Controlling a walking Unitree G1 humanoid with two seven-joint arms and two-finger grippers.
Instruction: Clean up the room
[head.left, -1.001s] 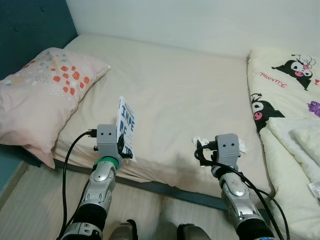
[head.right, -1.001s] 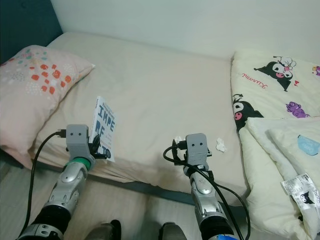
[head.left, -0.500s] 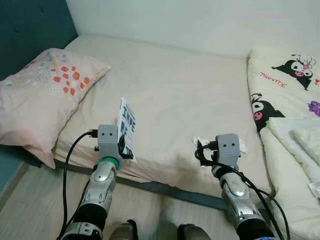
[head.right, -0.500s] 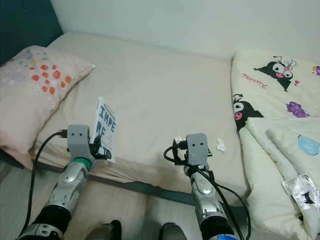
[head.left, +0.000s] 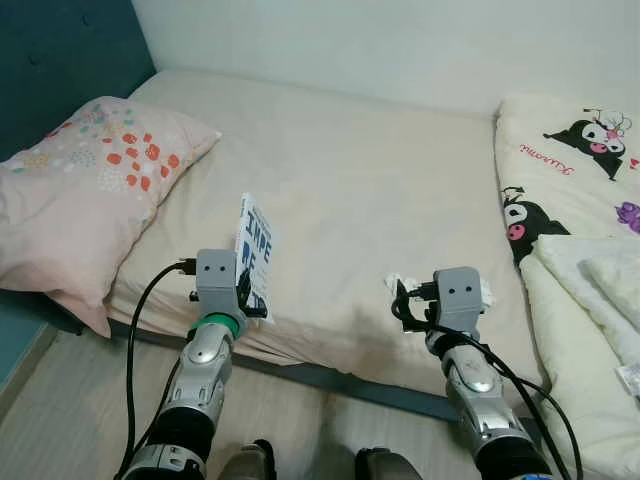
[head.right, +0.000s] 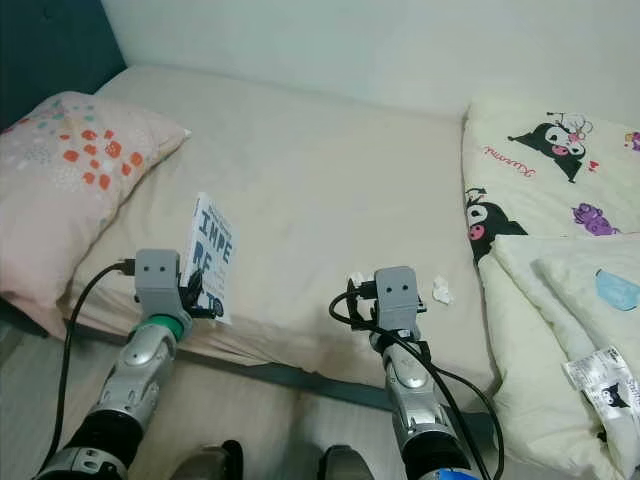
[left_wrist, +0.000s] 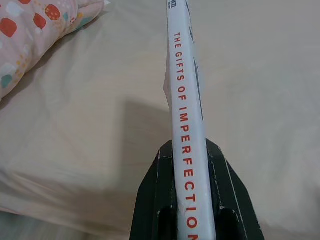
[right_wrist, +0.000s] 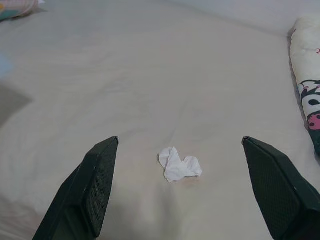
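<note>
My left gripper (left_wrist: 189, 150) is shut on a white book (left_wrist: 186, 90) with "The Gifts of Imperfection" in red on its spine. The book (head.left: 254, 252) stands upright on edge, just above the beige bed sheet (head.left: 360, 190) near the bed's front edge. My right gripper (right_wrist: 180, 141) is open, low over the sheet to the right. A small crumpled white tissue (right_wrist: 179, 165) lies on the sheet between and just beyond its fingers (right_wrist: 97, 180). From the head camera, a crumpled tissue (head.right: 440, 290) shows beside the right wrist.
A pink patterned pillow (head.left: 80, 190) lies at the bed's left end against a teal headboard (head.left: 60, 50). A cream cartoon-print blanket (head.left: 575, 180) is piled on the right. The bed's front edge (head.left: 330, 375) meets wooden floor (head.left: 70, 410). My feet stand close below.
The view has stayed the same. Both grippers hold about the same places, the left still shut on the book.
</note>
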